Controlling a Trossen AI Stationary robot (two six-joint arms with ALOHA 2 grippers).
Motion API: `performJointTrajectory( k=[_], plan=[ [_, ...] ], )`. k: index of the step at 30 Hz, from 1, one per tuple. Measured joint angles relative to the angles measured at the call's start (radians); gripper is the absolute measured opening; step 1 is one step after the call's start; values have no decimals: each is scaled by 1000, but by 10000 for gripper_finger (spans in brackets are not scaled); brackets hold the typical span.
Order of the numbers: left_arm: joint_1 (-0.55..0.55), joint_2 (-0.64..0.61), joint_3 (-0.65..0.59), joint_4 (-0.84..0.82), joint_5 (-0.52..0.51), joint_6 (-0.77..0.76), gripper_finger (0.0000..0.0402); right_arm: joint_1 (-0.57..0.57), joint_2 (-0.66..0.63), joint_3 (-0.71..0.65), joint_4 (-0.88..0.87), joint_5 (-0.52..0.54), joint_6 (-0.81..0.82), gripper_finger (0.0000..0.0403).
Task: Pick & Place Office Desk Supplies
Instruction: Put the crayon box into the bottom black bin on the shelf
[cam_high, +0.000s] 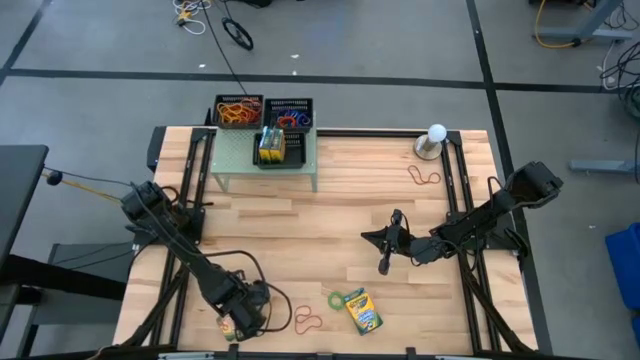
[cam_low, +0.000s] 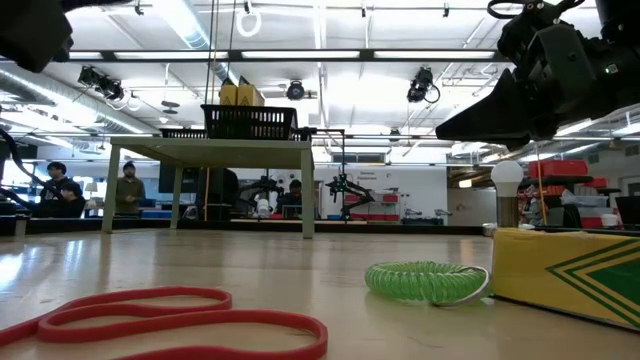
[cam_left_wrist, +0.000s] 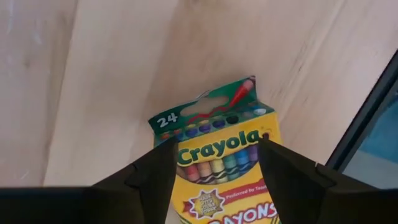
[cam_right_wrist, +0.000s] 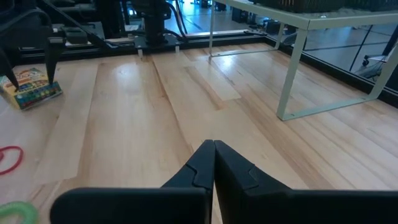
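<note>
While the right claw (cam_high: 384, 262) rests shut mid-frame, the left claw (cam_high: 232, 325) at lower left straddles a crayon box (cam_left_wrist: 214, 158), fingers spread.

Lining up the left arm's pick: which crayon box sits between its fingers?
The crayon box at the table's near-left corner, under the left gripper, whose jaws stand open. The other loose box lies apart, beside the green coil.

Yellow-green crayon box (cam_left_wrist: 214, 163) flat on the wood, between open jaws.
</note>
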Motion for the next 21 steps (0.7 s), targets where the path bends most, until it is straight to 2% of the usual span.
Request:
performJointTrajectory(
  k=[4,9,14,21],
  plan=[
    [2,1,0,-4,6,110,229,0,0,0,1,0,0,11],
    [49,3,40,-81,38,359,228,0,0,0,6,0,0,11],
    [106,3,56,-75,73,585,228,0,0,0,7,0,0,11],
    [147,3,50,-71,141,732,192,0,0,0,8,0,-2,11]
  ],
)
